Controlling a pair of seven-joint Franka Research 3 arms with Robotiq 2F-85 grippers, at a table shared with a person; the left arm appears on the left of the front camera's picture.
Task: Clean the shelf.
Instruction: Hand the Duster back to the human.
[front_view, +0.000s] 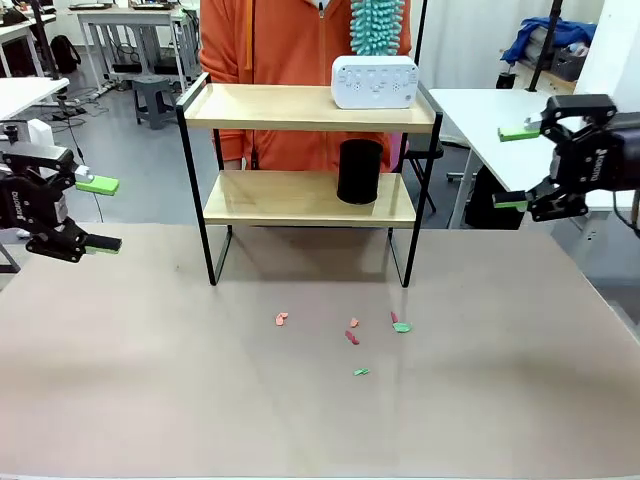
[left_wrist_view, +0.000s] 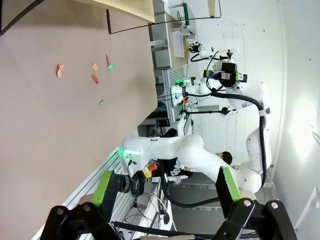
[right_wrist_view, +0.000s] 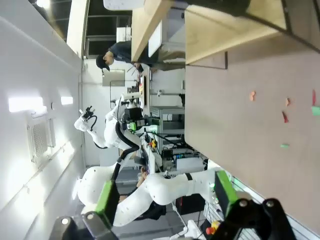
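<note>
1. At centre and upper centre of the front view stands the shelf (front_view: 300, 110), two wooden boards in a black frame, legs on the desk (front_view: 150, 400); carries a white device (front_view: 374, 81) on the top board at right and a black cylinder (front_view: 360, 171) on the lower board at right.
2. Above the device hangs a teal duster (front_view: 376, 25), in front of a person in orange (front_view: 270, 40) behind the shelf.
3. At far left, mid-height, hovers the left end effector (front_view: 98, 214), jaws spread wide, holding nothing; at far right, upper part, the right end effector (front_view: 513, 168), equally wide and empty.
4. Below the shelf, centre of the frame, lie coloured scraps (front_view: 352, 337) on the desk, well apart from both end effectors.
5. Likely step in hand: clearing the boards. Best lifted first are the device and the cylinder, each from the side, right end effector being nearer.
6. Worth keeping clear of the thin frame posts and the upper board's underside when reaching the cylinder; tipping looks the main risk.
7. Worth leaving room for the duster.
</note>
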